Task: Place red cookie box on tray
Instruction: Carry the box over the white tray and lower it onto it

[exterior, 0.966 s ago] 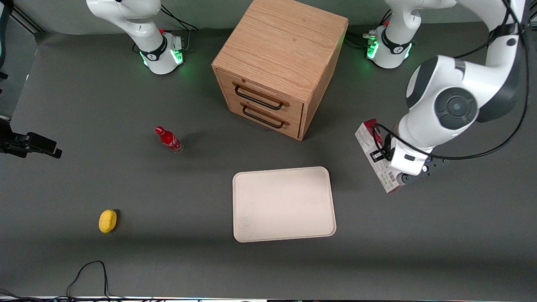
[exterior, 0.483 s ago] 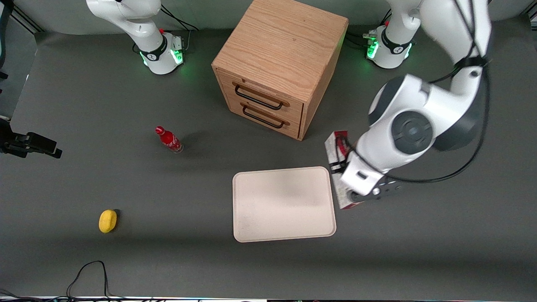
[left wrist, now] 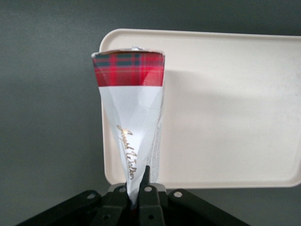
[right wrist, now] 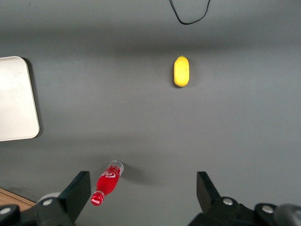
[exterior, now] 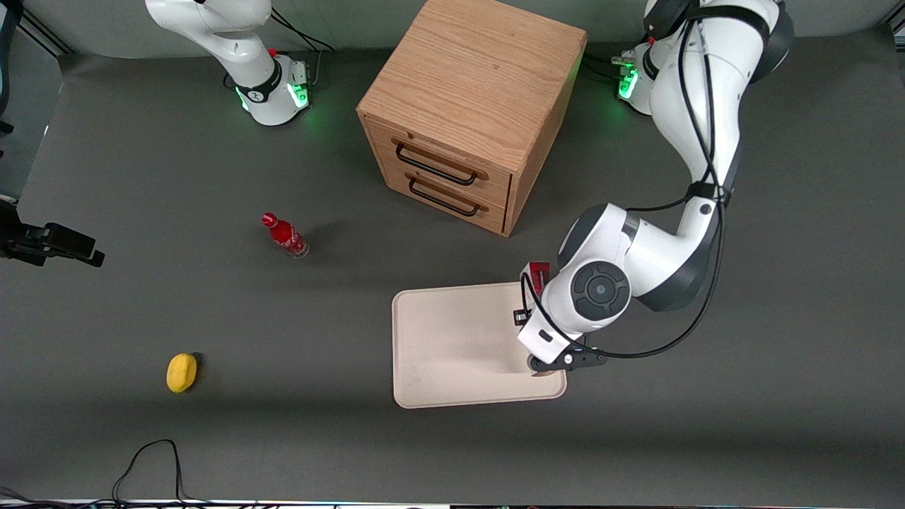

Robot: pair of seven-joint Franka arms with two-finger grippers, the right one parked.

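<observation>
Now the gripper [exterior: 541,332] hangs over the tray [exterior: 452,339], at the edge toward the working arm's end, fingers [left wrist: 146,181] clamped on the red cookie box [left wrist: 129,117]. Box held in the air above the tray's rim. Wooden drawer cabinet [exterior: 470,106] sits at twelve o'clock from the tray.

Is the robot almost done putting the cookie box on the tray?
Nearly. Done: the gripper is shut on the red cookie box and carries it above the working arm's end of the tray. Left: lower the box onto the tray and let go.
</observation>
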